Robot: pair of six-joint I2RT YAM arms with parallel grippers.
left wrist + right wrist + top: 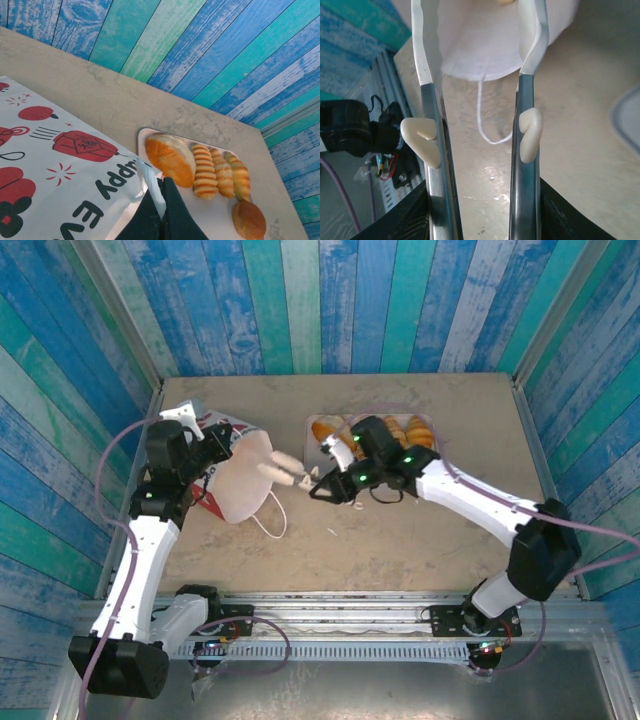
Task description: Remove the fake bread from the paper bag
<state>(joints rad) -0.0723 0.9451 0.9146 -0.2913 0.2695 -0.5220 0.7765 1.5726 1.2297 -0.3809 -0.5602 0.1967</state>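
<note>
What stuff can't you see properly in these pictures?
Deep inside the paper bag: top view, too pale to tell if bread remains.
Its mouth, right wrist view: blurred, cut off by the top edge.
Some fake bread on the tray: top view, right arm covers it.

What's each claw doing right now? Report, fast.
Left claw: shut on the paper bag rim.
Right claw: open, tips at the bag's mouth.
</note>
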